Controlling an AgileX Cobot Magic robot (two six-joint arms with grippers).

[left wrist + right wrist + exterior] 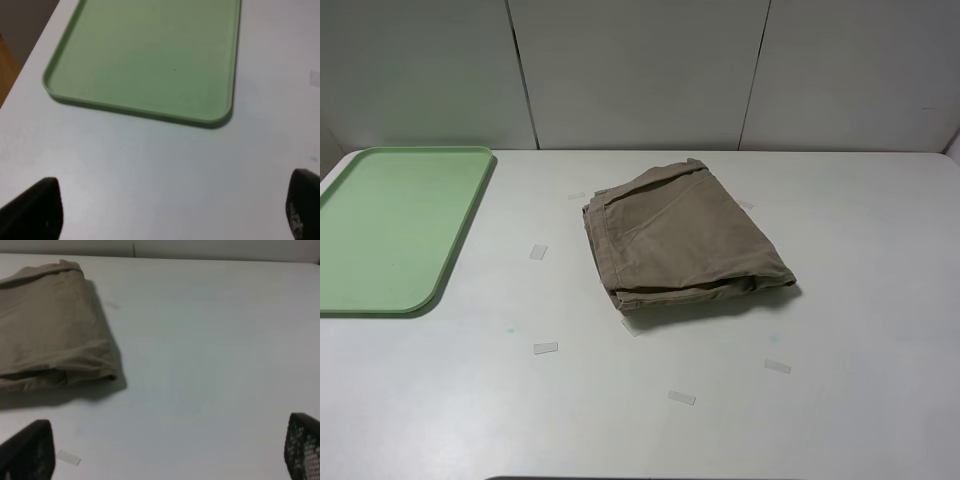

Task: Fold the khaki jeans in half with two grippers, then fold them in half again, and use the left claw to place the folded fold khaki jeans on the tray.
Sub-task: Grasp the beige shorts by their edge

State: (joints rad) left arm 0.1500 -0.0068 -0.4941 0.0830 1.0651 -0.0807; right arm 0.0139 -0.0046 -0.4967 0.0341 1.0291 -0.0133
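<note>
The khaki jeans (680, 240) lie folded in a compact stack on the middle of the white table; they also show in the right wrist view (50, 330). The pale-green tray (390, 225) sits empty at the table's left side and shows in the upper part of the left wrist view (145, 55). Neither arm shows in the exterior high view. My left gripper (170, 210) is open over bare table just short of the tray's near rim. My right gripper (165, 450) is open over bare table to the right of the jeans. Neither holds anything.
Several small clear tape marks (545, 348) lie on the white table (860, 300) around the jeans. Grey wall panels (640, 70) stand behind the table's far edge. A wooden floor strip (7, 75) shows past the table's edge in the left wrist view.
</note>
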